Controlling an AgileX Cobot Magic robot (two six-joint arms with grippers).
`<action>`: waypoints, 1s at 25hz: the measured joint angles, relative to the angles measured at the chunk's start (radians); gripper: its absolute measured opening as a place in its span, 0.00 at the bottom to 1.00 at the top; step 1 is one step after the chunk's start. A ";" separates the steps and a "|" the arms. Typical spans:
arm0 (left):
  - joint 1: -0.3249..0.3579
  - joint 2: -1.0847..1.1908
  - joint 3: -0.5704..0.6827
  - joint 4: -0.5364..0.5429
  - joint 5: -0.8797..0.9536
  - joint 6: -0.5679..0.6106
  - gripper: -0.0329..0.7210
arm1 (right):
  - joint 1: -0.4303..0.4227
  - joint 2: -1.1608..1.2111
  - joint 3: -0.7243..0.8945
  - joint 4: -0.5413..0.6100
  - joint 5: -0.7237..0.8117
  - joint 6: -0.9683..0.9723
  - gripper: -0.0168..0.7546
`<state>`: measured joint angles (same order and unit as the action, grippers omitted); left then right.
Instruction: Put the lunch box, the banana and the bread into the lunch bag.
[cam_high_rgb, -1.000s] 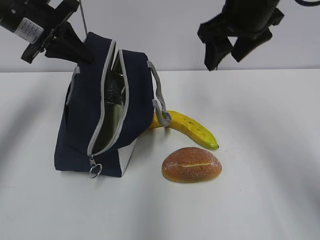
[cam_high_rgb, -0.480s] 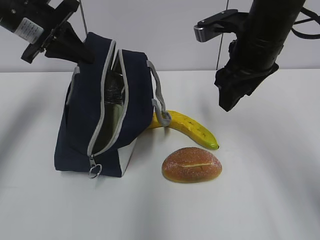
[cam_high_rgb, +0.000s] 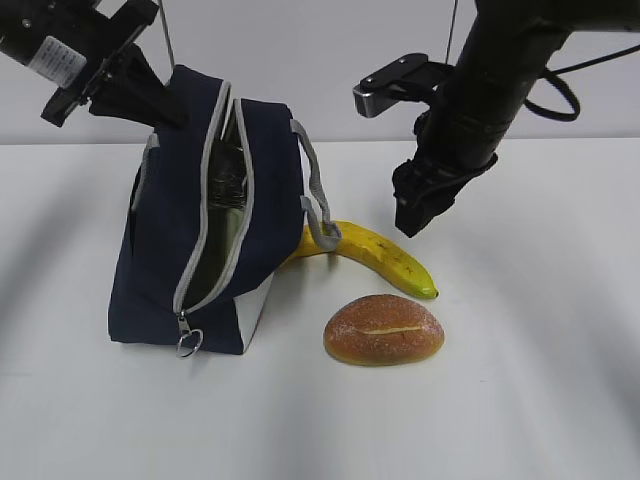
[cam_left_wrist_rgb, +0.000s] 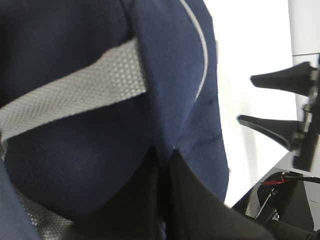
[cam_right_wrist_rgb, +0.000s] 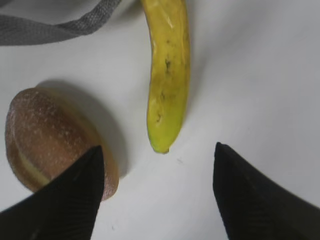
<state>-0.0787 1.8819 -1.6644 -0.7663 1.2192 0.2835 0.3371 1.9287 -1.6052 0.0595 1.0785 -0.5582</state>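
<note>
The navy lunch bag (cam_high_rgb: 165, 250) stands tilted on the white table, its grey zipper open. My left gripper (cam_high_rgb: 168, 110) is shut on the fabric at its top rear edge; the left wrist view shows the jaws (cam_left_wrist_rgb: 165, 157) pinched on navy cloth (cam_left_wrist_rgb: 75, 165). In the opening shows a glassy, sage-green shape, apparently the lunch box (cam_high_rgb: 228, 195). The banana (cam_high_rgb: 380, 256) lies right of the bag, the bread (cam_high_rgb: 383, 329) in front of it. My right gripper (cam_high_rgb: 418, 218) hangs open well above the banana's far end. Its empty jaws (cam_right_wrist_rgb: 155, 147) are still clear of the banana's (cam_right_wrist_rgb: 167, 75) tip, the bread (cam_right_wrist_rgb: 45, 135) beside the left finger.
A grey strap handle (cam_high_rgb: 318, 205) droops from the bag over the banana's stem end and shows in the right wrist view as the strap (cam_right_wrist_rgb: 60, 25). A ring pull (cam_high_rgb: 190, 343) hangs at the bag's front corner. A pale wall stands behind the table.
The right arm has come almost straight down towards the banana. The left gripper, bag, banana and bread have not moved.
</note>
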 joint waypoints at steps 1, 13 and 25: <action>0.000 0.000 0.000 0.000 0.000 0.000 0.04 | 0.000 0.018 0.000 0.007 -0.022 -0.006 0.68; 0.000 0.000 0.000 0.004 0.000 0.000 0.04 | 0.000 0.218 -0.067 0.042 -0.123 -0.040 0.68; 0.000 0.000 0.000 0.025 0.000 0.000 0.04 | 0.000 0.367 -0.201 0.078 -0.124 -0.047 0.68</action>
<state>-0.0787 1.8819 -1.6644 -0.7414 1.2192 0.2835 0.3371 2.2959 -1.8066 0.1374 0.9541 -0.6051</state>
